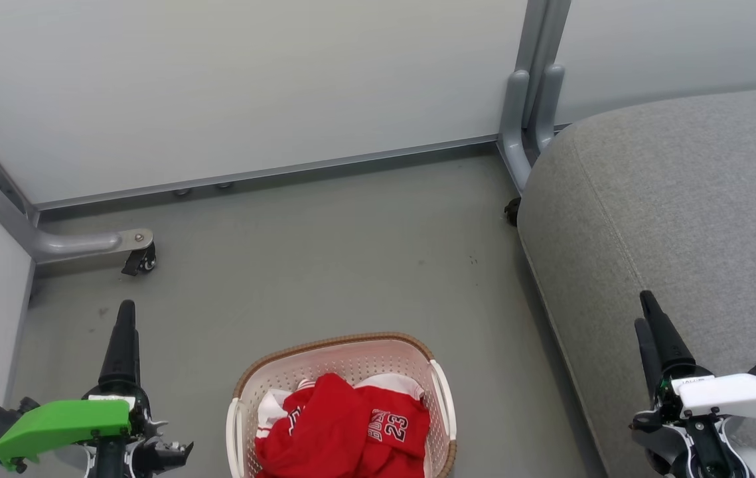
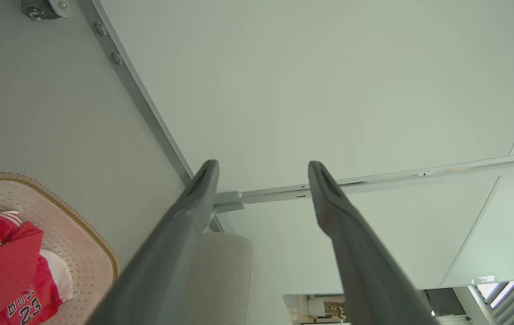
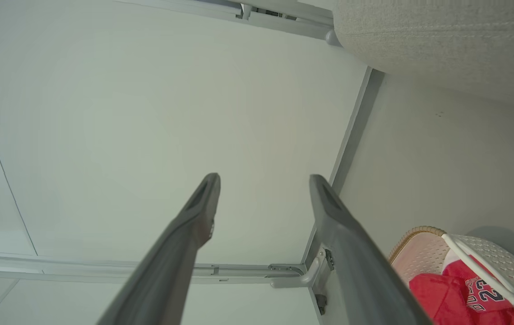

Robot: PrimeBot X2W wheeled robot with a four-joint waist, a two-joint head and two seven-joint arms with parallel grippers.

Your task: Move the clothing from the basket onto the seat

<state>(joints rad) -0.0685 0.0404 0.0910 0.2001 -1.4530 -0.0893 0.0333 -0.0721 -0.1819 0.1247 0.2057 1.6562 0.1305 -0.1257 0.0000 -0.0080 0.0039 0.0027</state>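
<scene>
Clothes: red clothes [image 1: 344, 425] with white trim lay in a heap inside the basket [image 1: 334, 342]. One piece showed the number 23.
Basket: small and cream, with a brown rim and full of little holes. It stood on the grey floor [image 1: 324, 252], between the two grippers and just left of the seat [image 1: 683, 199], not touching it.
Seat: a big grey cushion with round edges and a stitched line, on the robot's right side. It was far bigger than the basket.
Left gripper [image 1: 127, 312]: it hung over the floor, left of the basket and apart from it, and pointed at the wall [image 1: 218, 86]. In its wrist view the two dark fingers stood wide apart with nothing gripped. A green cover [image 1: 59, 425] sat behind the fingers.
Right gripper [image 1: 643, 309]: it hung over the near edge of the seat and pointed the same way. Its fingers stood wide apart too, with nothing gripped. A white cover [image 1: 736, 395] sat behind them.
Wall: pale panels ran along the back, with grey metal legs at the bottom.
Wheel [image 1: 142, 260]: a small black wheel sat under one leg [image 1: 59, 244], at the back left.
</scene>
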